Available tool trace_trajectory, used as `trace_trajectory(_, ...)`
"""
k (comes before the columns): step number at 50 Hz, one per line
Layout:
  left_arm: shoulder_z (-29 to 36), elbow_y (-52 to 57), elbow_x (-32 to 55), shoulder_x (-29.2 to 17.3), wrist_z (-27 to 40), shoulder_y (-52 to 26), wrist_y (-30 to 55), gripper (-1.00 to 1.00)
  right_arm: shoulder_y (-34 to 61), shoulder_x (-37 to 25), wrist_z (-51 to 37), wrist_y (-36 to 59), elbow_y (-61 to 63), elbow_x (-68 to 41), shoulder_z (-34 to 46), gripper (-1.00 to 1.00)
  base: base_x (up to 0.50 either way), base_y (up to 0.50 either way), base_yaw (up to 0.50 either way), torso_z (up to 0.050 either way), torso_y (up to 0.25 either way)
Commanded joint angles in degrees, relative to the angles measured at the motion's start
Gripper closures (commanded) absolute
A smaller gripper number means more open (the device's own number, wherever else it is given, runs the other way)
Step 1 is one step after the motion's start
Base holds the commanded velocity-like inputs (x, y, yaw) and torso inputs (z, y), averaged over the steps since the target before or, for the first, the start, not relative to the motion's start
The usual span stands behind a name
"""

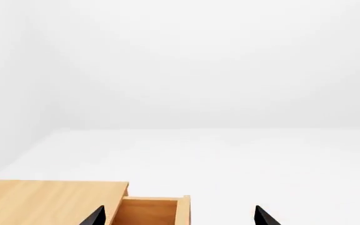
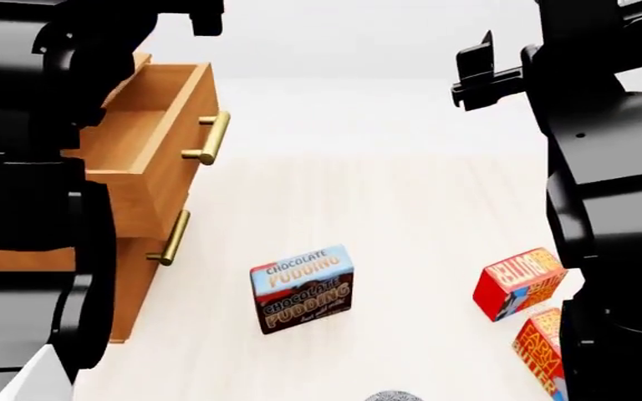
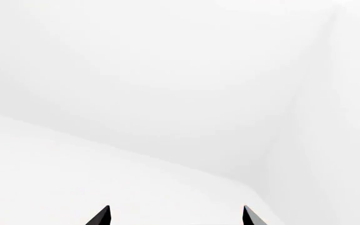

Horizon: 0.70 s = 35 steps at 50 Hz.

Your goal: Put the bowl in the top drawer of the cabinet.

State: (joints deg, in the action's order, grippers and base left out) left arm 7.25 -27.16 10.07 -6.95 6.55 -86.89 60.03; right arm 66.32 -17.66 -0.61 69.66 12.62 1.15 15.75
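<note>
The cabinet [image 2: 131, 209] stands at the left of the head view, its top drawer [image 2: 148, 125] pulled out and showing nothing inside, with a brass handle [image 2: 211, 138] on the front. The bowl is barely in view: only a grey speckled curve [image 2: 394, 396] at the bottom edge of the head view. My left gripper [image 1: 180, 218] is open, raised above the cabinet top [image 1: 48, 201] and the open top drawer [image 1: 148, 212]. The right gripper [image 3: 175, 218] is open too, held high with only white floor and wall before it. Neither holds anything.
A chocolate pudding box [image 2: 301, 288] stands on the floor in front of the cabinet. Two red-orange butter boxes [image 2: 517, 282] [image 2: 538, 347] lie at the right by my right arm [image 2: 611, 167]. The lower drawer is closed, and its handle [image 2: 173, 238] sticks out.
</note>
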Motion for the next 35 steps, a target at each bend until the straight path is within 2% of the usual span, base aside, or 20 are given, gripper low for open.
trace_trajectory(1, 0.77, -7.15, -0.10, 0.49, 0.26, -3.77, 1.46, -1.00, -0.57, 0.12, -0.25, -0.83, -0.54, -0.04, 0.49, -1.00, 0.00, 0.00, 0.00, 0.000, 0.000)
trace_trajectory(11, 0.40, -27.31, -0.12, 2.69, -0.49, -11.74, -6.24, -1.00, -2.19, -0.25, -0.36, -1.98, -1.15, -0.23, 0.51, -1.00, 0.00, 0.00, 0.00, 0.000, 0.000)
trace_trajectory(20, 1.73, -47.46, -1.60, 4.89, -0.97, -16.91, -16.73, -1.00, -3.84, -1.16, -0.57, -1.97, -1.01, -0.34, -0.43, -1.00, 0.00, 0.00, 0.00, 0.000, 0.000)
trace_trajectory(35, 0.75, -47.75, -3.45, 5.88, -0.58, -14.12, -16.48, -1.00, -5.14, -1.55, -0.89, -3.29, -2.08, -0.39, -0.32, -1.00, 0.00, 0.00, 0.00, 0.000, 0.000)
